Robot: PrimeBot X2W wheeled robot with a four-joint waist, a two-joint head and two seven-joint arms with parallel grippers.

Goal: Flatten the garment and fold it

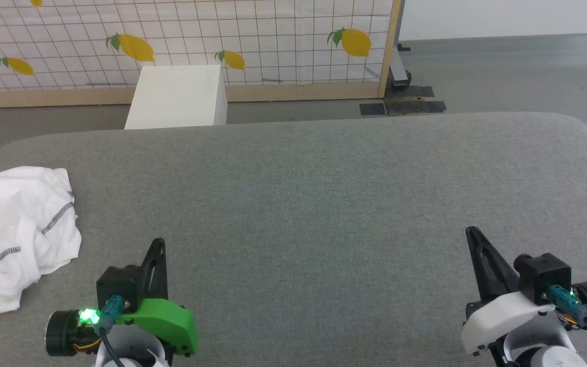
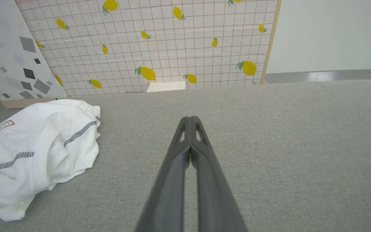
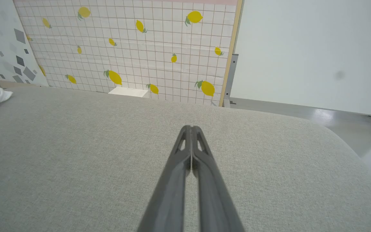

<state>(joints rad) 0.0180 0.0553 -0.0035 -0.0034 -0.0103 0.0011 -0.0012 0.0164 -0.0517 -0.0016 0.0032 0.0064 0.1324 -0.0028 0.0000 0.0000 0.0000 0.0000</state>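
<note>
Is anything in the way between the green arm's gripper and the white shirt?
Nothing visible is. The shut left gripper sits to the right of the crumpled shirt, with plain grey cushion between them.

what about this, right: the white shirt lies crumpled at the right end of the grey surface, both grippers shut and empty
No: the head view shows the white shirt crumpled at the left end of the grey surface; left gripper and right gripper are shut and empty.

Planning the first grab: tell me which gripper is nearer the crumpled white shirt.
Left. The left gripper, shut, sits just to the right of the shirt in the head view, not touching it. The right gripper, also shut, is far off across the grey cushion.
</note>
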